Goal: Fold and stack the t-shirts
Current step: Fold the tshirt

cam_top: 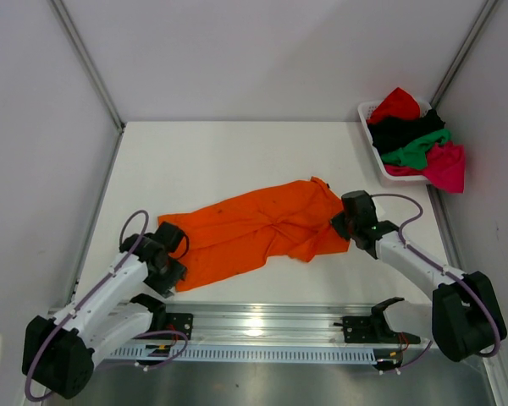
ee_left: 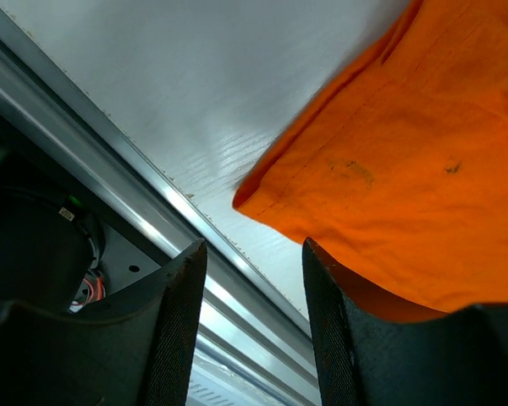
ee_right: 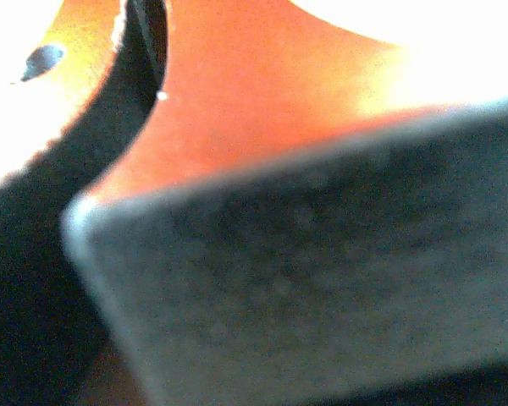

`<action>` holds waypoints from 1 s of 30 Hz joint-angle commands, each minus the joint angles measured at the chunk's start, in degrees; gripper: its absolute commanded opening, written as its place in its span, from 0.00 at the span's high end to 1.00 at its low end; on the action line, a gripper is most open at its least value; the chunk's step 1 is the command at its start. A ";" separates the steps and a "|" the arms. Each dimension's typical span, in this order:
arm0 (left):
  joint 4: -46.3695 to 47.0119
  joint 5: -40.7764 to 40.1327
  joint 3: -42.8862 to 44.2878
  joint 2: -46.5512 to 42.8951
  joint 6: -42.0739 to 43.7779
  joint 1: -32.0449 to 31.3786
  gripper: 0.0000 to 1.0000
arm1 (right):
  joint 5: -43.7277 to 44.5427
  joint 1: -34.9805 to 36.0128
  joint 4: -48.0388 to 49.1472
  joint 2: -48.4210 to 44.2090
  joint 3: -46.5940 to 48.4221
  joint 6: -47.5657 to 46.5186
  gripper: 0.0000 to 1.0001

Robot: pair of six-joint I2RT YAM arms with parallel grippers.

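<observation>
overhead, the orange t-shirt lay rumpled and spread across the middle of the white table. the left gripper sat at its lower left corner, the right gripper at its right edge, and both fingertips were hidden under the wrist bodies. at the far right corner a white basket was half covered by a red t-shirt, a black t-shirt, a green t-shirt and a magenta-pink t-shirt spilling over its side.

from the left wrist, the left gripper stood partly spread, only tabletop and the metal rail showing in the gap. a hemmed corner of the orange t-shirt hung just beside the right-hand finger, its lower part cut off behind that finger.

from the right wrist, nearly everything was blurred: a dark finger pad filled the view with orange t-shirt cloth right against it. the jaws were closed; whether cloth was pinched between them could not be made out.
</observation>
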 commanded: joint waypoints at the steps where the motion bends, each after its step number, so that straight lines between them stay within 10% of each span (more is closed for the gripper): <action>1: 4.50 -0.10 -0.41 2.60 -2.20 -0.53 0.48 | -1.50 -0.72 1.52 -1.32 1.10 -1.26 1.00; 30: 8.28 1.93 -5.86 4.72 -3.78 -3.87 0.47 | -3.08 -0.72 0.29 -2.81 -0.13 0.06 1.00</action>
